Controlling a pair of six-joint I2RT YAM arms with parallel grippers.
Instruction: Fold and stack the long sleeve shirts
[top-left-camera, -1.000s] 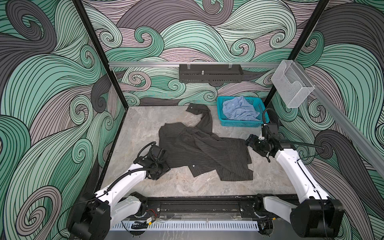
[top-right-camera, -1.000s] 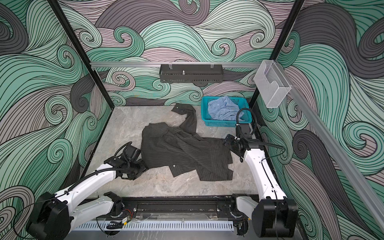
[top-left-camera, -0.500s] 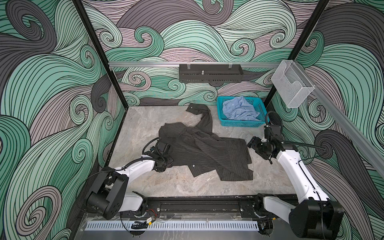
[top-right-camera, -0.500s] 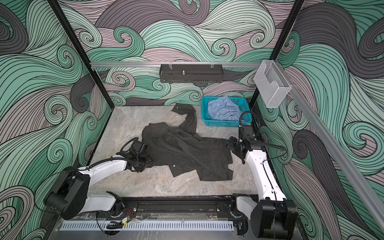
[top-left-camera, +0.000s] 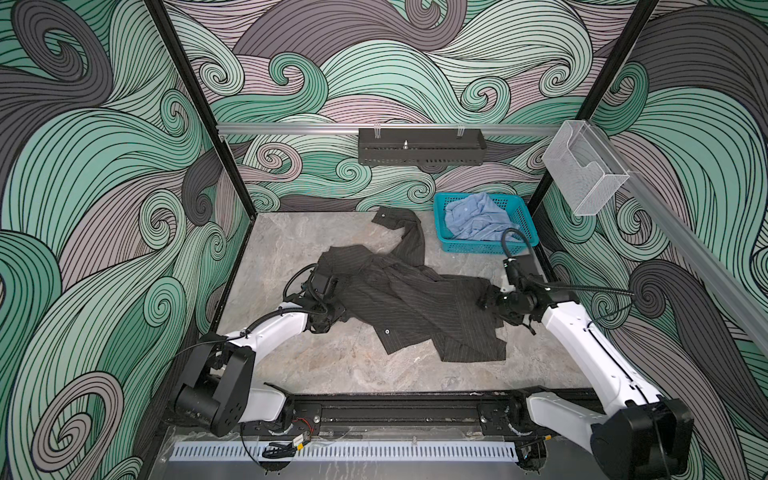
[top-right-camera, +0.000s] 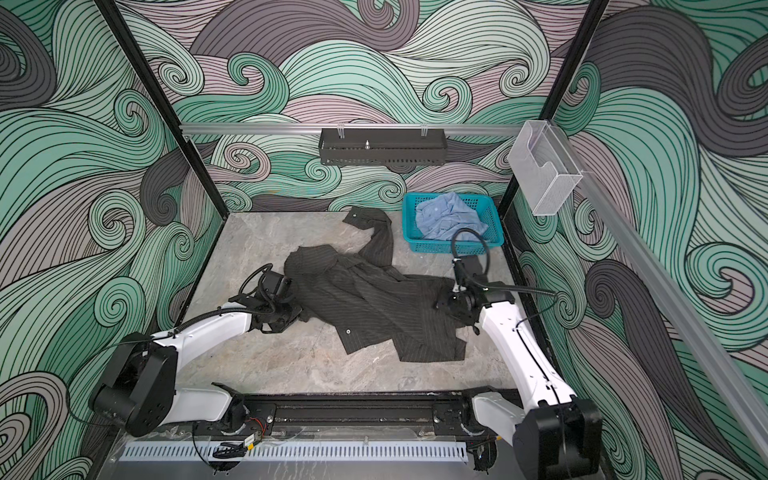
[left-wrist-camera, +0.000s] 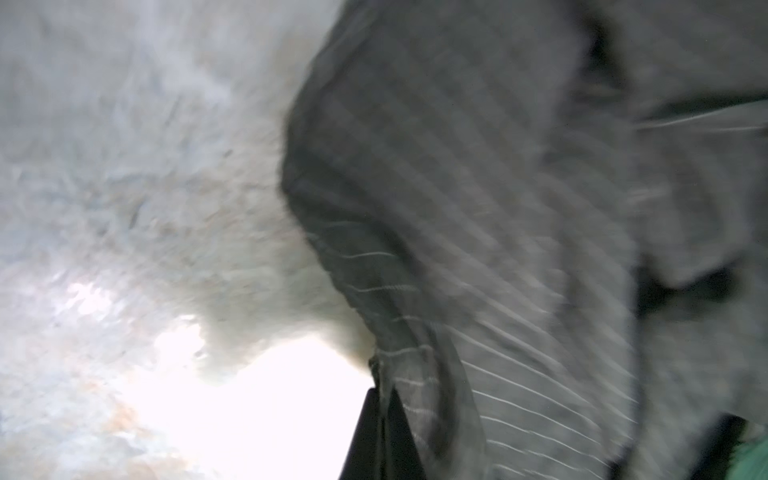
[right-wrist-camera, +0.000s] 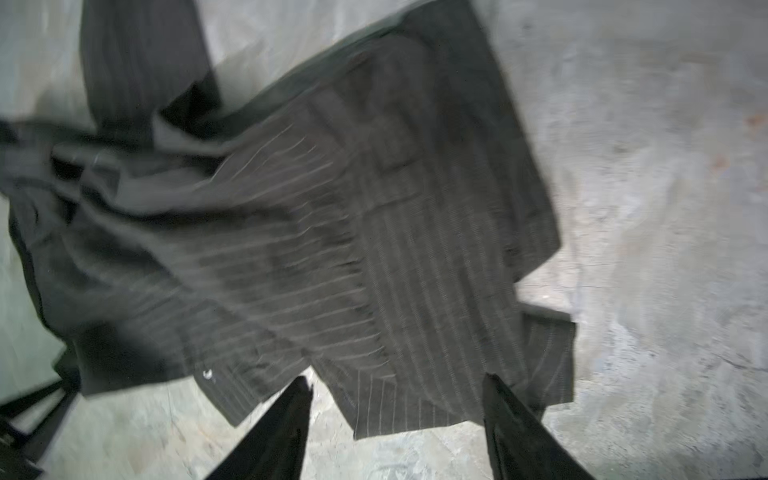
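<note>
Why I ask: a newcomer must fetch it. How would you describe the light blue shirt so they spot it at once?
Look to the far right corner of the grey marble table, where a teal mesh basket stands. The light blue shirt lies crumpled inside it. It is plain and pale, unlike the dark pinstriped shirt spread on the table.

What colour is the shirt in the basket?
The shirt is light blue, clearest in a top view.

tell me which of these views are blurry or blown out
Left wrist: heavy motion blur, and the table burns out to white beside the dark shirt. Right wrist: milder smear, pinstripes readable. Both top views: sharp, evenly lit, no glare.
</note>
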